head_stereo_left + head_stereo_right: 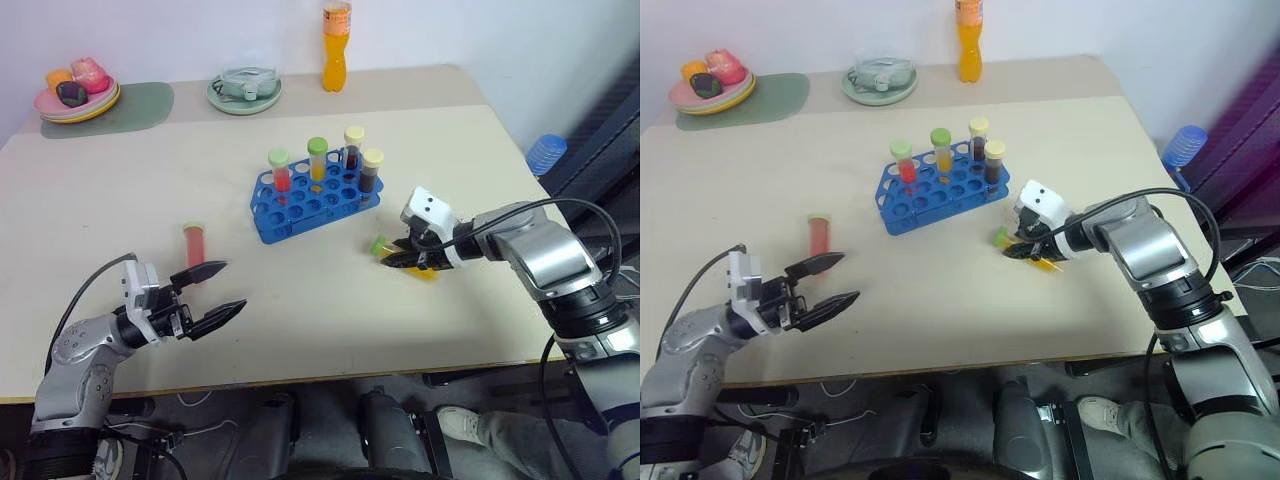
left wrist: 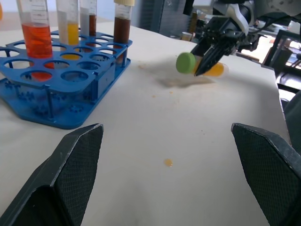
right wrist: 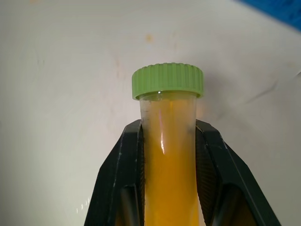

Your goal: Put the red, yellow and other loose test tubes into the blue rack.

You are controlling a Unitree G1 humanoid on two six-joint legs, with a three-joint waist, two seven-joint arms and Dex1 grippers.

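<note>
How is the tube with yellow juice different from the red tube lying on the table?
The green-capped yellow plastic tube is pinched in the right gripper; the red plastic tube lies free on the beige table, ahead of the open left gripper. Liquids differ: yellow versus red. Both are outside the blue rack.

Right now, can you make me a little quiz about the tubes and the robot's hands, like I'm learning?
1. How many tubes stand in the blue rack?
2. True or false: the right hand holds a yellow tube with a green cap.
3. Where is the loose red tube? A) in the rack B) lying on the table near the left hand C) on a plate

Key: 1. Four. 2. True. 3. B, and the left hand's fingers are wide open around nothing.
</note>
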